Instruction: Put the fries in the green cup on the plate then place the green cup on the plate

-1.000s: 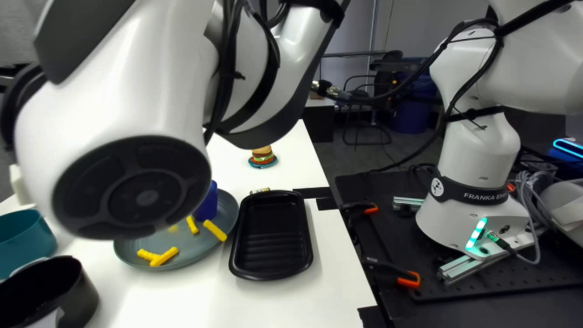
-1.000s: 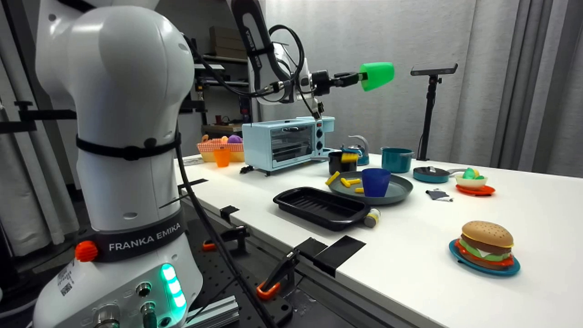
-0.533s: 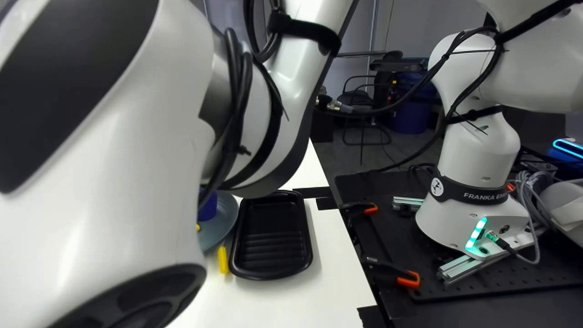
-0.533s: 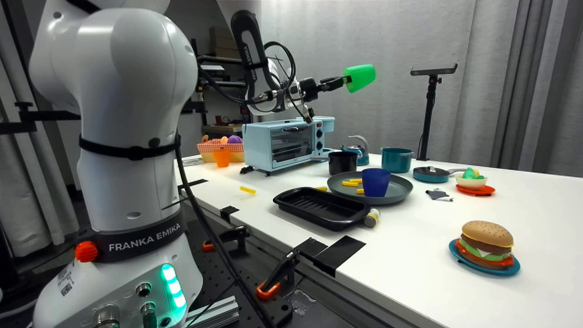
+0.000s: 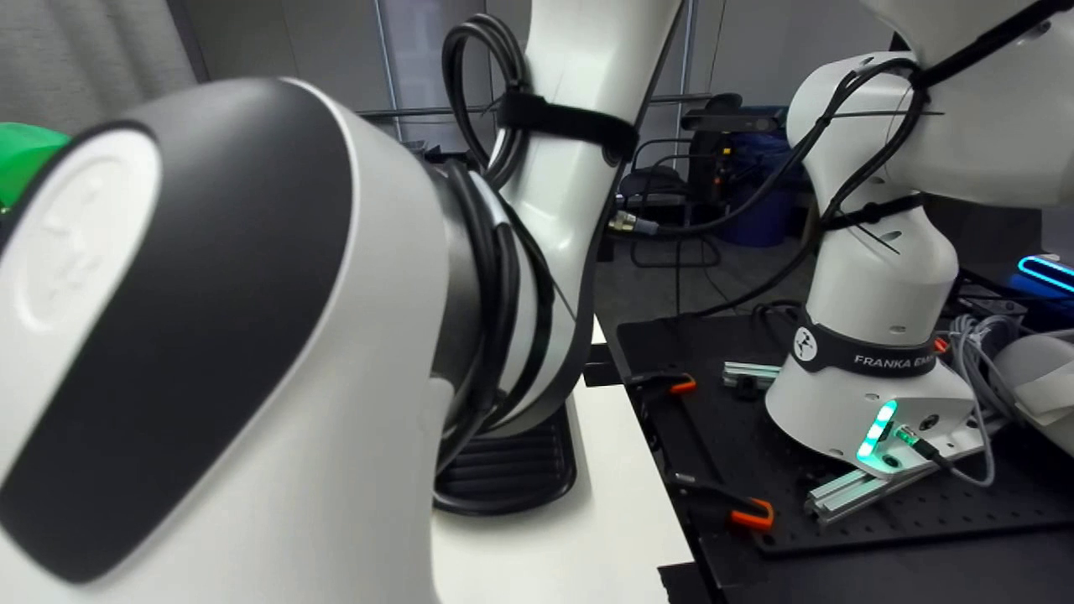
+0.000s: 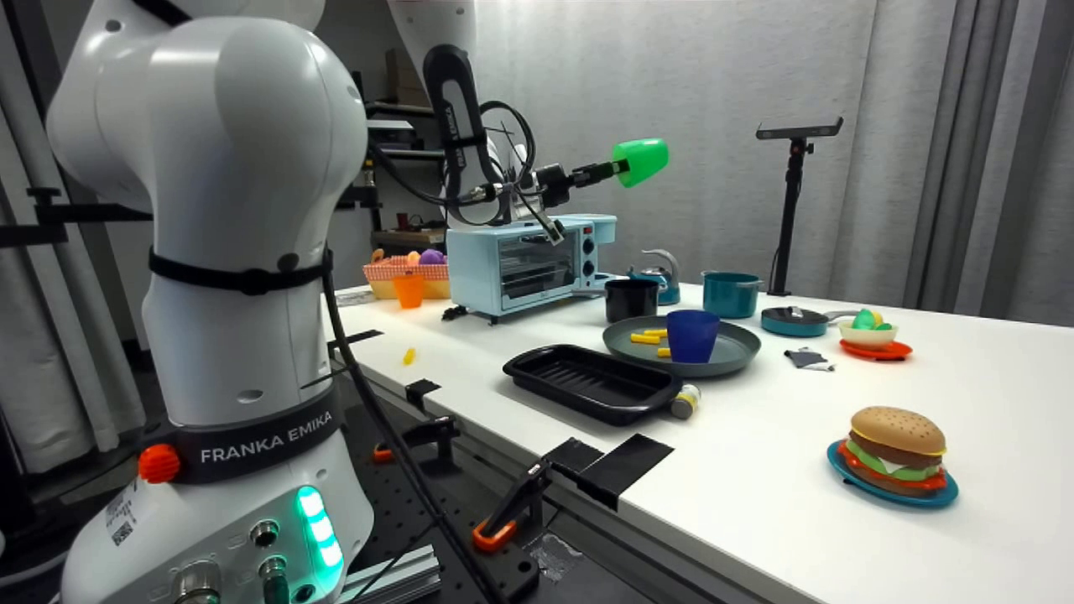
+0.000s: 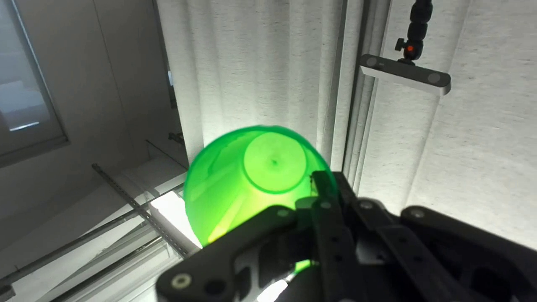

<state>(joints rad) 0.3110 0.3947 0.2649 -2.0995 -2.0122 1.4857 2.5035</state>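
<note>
My gripper (image 6: 617, 170) is shut on the rim of the green cup (image 6: 644, 161), high above the table. In the wrist view the gripper (image 7: 329, 184) has one finger inside the cup (image 7: 275, 161) and one outside. The cup lies tilted on its side, its mouth towards the gripper; a pale yellow streak inside may be light. The cup (image 5: 29, 155) also shows at the edge of an exterior view. Fries (image 6: 646, 338) lie on the grey-blue plate (image 6: 734, 340), with a dark blue cup (image 6: 693, 335) on it. A single fry (image 6: 409, 356) lies on the table near its edge.
A black ridged tray (image 6: 587, 382) and small can (image 6: 685, 401) are beside the plate. Behind stand a toy oven (image 6: 533, 268), a black pot (image 6: 631, 299) and a teal pot (image 6: 732, 295). A toy burger (image 6: 896, 453) is at the right. A camera stand (image 6: 789, 201) rises behind.
The arm and green cup have moved left and slightly down in an exterior view. Fries fell past the plate; a fry moved left across the table, and another beside the tray no longer shows.
</note>
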